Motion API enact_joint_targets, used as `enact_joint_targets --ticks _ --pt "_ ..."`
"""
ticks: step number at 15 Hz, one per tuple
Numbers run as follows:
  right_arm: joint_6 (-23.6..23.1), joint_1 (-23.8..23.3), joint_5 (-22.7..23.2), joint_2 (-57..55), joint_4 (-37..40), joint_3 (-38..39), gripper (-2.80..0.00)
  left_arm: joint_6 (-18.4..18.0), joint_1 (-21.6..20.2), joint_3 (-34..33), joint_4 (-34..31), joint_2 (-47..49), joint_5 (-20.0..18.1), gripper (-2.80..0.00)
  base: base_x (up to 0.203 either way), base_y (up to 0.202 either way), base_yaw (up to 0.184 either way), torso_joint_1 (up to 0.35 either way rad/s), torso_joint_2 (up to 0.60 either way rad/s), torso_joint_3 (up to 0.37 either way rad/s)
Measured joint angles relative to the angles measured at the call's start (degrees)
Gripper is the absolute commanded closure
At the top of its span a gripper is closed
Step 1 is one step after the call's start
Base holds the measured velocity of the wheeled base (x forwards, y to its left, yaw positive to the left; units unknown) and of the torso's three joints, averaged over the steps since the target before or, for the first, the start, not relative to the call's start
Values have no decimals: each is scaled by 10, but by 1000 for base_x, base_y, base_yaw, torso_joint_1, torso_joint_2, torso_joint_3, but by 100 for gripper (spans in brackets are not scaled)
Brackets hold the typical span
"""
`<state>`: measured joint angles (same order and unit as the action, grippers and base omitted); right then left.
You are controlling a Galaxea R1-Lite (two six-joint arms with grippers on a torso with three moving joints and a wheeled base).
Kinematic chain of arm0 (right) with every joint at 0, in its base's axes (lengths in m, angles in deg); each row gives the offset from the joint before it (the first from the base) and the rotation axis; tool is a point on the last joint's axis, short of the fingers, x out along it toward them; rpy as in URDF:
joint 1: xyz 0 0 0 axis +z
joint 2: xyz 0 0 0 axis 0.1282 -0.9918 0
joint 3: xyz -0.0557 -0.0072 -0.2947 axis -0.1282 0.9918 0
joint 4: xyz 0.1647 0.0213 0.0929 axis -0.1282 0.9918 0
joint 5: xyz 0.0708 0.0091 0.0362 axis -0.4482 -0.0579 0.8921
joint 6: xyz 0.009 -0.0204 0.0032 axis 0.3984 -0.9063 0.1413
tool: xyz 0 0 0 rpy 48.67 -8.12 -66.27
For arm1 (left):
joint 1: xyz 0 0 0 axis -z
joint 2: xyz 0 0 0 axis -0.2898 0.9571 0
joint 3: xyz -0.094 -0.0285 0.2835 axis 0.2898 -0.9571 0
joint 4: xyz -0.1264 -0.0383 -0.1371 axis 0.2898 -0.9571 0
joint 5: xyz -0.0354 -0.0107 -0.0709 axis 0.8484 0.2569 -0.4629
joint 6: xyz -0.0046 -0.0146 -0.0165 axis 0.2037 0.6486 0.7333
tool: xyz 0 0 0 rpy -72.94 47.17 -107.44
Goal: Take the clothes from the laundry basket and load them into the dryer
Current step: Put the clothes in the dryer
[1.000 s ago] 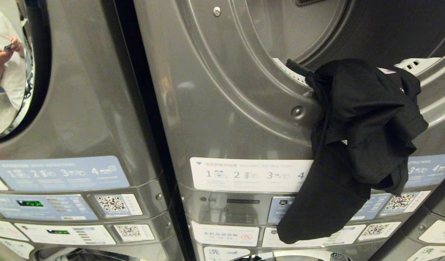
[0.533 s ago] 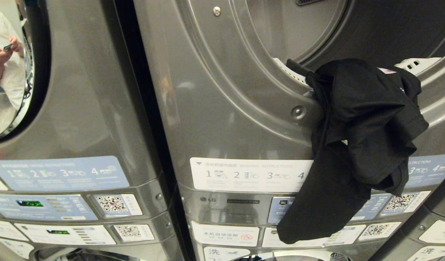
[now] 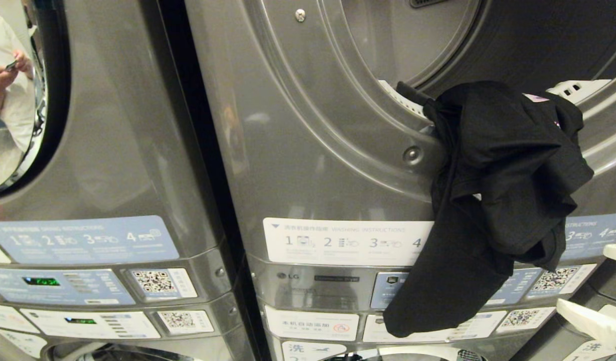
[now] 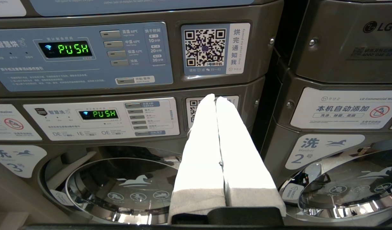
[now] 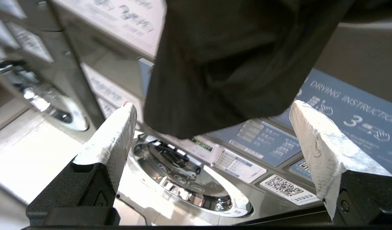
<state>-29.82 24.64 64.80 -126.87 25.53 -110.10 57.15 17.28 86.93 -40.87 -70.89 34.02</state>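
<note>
Risk first: the crumpled black fabric garment [image 3: 493,200] is only half loaded. Its upper part is hooked over the lower rim of the grey metal dryer's round opening [image 3: 413,105], and the rest hangs down the front over the white instruction label [image 3: 338,240] and the control panel stickers. Judging by how much of it dangles outside, its own weight could drag it off the rim and drop it to the floor. A careless nudge from below could do the same, or I could pinch only a loose fold and pull it out instead of pushing it in.

My right pincer [image 5: 212,134] is spread wide, holding nothing, touching nothing. Its white padded fingers [image 5: 113,140] sit just below the garment's hanging bottom edge, one on each side of it, cloth not yet between them.

My left pincer [image 4: 216,143] is pressed together, empty, parked lower down, facing the neighbouring machine's control panels.
</note>
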Motion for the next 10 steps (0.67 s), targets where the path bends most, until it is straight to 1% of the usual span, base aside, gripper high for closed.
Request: enact_joint_targets --ticks 2,4,8,10 --pt "4 0 -27 -40 -43 -1 -280 0 0 0 0 0 0 0 0 0 0 0 0 0" --pt "5 0 -60 -66 -55 -1 -280 0 0 0 0 0 0 0 0 0 0 0 0 0" --pt "6 0 -70 -94 -59 0 -280 0 0 0 0 0 0 0 0 0 0 0 0 0" --pt "6 0 -70 -114 -87 -2 -280 1 0 0 0 0 0 0 0 0 0 0 0 0"
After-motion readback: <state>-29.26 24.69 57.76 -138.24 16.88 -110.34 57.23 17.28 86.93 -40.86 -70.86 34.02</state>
